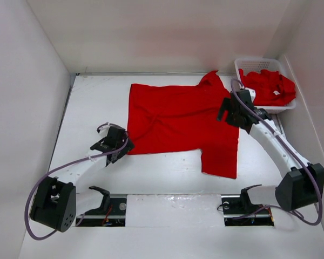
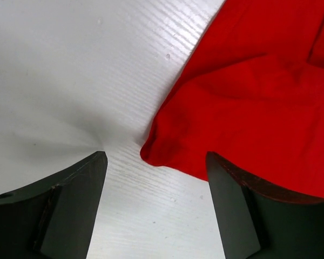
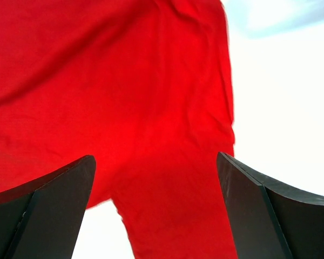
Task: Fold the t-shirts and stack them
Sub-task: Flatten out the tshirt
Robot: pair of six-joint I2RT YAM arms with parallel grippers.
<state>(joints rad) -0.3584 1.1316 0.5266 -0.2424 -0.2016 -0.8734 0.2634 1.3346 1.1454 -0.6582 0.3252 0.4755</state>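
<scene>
One red t-shirt (image 1: 178, 121) lies spread, a little rumpled, across the far middle of the counter (image 1: 97, 102), with one part reaching toward the near edge on the right side. More crumpled t-shirts (image 1: 267, 86) sit in the white basket (image 1: 248, 63) at the far right corner. The left hand (image 1: 116, 144) is at the spread shirt's near left corner with its jaws apart and the cloth corner lying loose between them, while the right hand (image 1: 229, 110) hangs over the shirt's right edge, jaws wide and holding nothing.
</scene>
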